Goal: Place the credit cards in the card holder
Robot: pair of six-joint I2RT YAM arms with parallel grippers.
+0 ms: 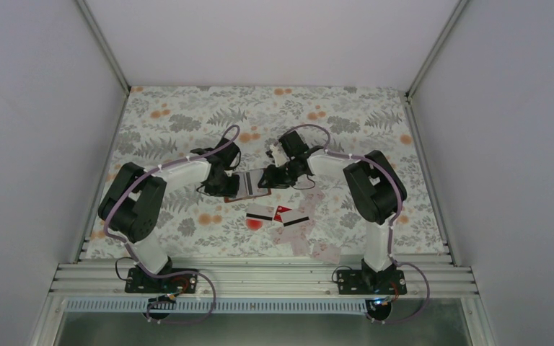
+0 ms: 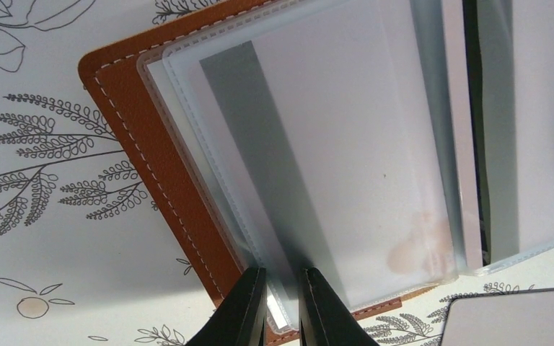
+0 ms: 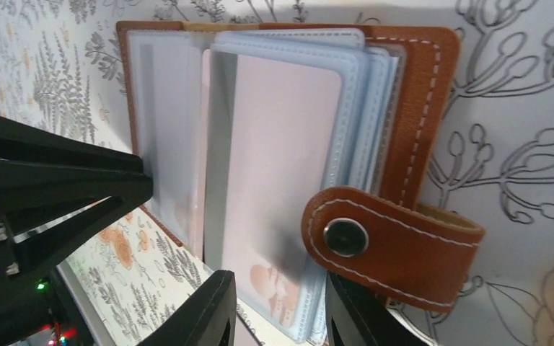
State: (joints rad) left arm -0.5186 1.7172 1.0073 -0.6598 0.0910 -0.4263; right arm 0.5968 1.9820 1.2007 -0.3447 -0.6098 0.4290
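The brown leather card holder (image 1: 249,185) lies open at mid-table between my two grippers. In the left wrist view its stitched cover (image 2: 151,144) shows, and my left gripper (image 2: 283,306) is shut on the edge of a clear inner sleeve (image 2: 332,144) that holds a pale card with a grey stripe. In the right wrist view my right gripper (image 3: 281,310) is open, its jaws either side of the sleeve stack's lower edge, where a pinkish card (image 3: 281,158) sits in a sleeve. Several loose credit cards (image 1: 296,221), one red (image 1: 283,214), lie nearer the arms.
The holder's snap strap (image 3: 393,245) hangs over my right finger. A round red spot (image 1: 254,224) lies by the loose cards. My left arm (image 3: 43,187) stands close at the left of the right wrist view. Grey walls enclose the floral mat (image 1: 187,122).
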